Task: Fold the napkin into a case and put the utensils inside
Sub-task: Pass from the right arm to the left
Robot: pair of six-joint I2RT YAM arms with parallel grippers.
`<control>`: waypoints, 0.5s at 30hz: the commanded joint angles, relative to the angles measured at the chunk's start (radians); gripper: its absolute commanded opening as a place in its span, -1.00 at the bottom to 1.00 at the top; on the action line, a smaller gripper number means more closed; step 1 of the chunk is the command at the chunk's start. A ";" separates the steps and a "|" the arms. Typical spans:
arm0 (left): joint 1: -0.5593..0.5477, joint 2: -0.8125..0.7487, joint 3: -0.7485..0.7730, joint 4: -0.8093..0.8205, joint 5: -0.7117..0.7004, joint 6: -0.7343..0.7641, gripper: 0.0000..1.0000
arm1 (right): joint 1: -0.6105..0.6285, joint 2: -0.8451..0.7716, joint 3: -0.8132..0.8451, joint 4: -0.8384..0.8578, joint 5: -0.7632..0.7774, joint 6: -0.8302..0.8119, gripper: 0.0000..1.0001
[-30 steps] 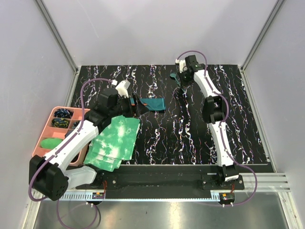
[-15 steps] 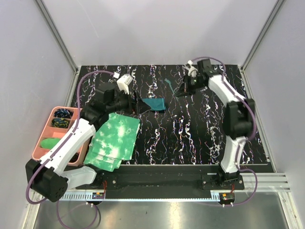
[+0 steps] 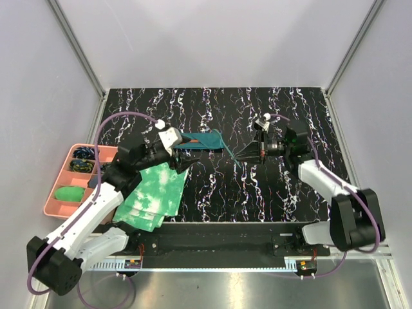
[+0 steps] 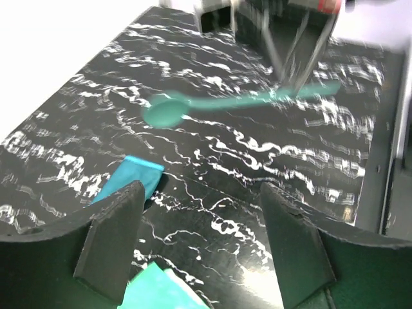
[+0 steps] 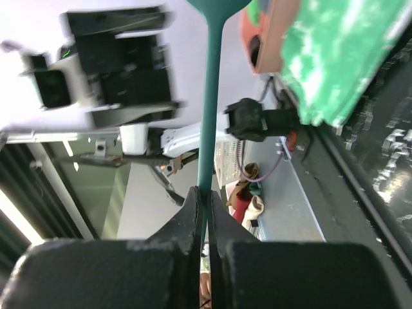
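The dark teal napkin, folded into a slim case [image 3: 199,140], lies flat on the marbled table; one of its corners [image 4: 132,177] shows in the left wrist view. My left gripper [image 3: 179,154] hovers open and empty at the case's left end, its fingers [image 4: 112,238] wide apart over bare table. My right gripper [image 3: 235,158] is shut on the handle of the teal spoon [image 3: 225,149], held just right of the case. The spoon [image 4: 168,109] hangs level above the table with its bowl toward the case. In the right wrist view its handle [image 5: 209,96] runs straight out from the shut jaws.
A stack of green-and-white tie-dye cloths [image 3: 156,193] lies under the left arm. A pink compartment tray [image 3: 59,187] with small items sits at the left edge. Grey walls enclose the table on three sides.
The right arm has swung from the far back of the table down to the middle, carrying the spoon close to the case. The left arm pulled back slightly, its gripper still open.
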 commanded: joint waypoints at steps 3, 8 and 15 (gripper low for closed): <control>0.000 0.038 0.017 0.079 0.192 0.274 0.47 | 0.018 -0.174 -0.009 0.166 -0.099 0.181 -1.00; 0.047 0.098 0.043 0.145 0.328 0.230 0.45 | 0.027 -0.206 -0.019 0.125 -0.124 0.165 -1.00; 0.061 0.196 0.114 0.218 0.442 0.141 0.44 | 0.083 -0.228 -0.022 0.070 -0.127 0.127 -1.00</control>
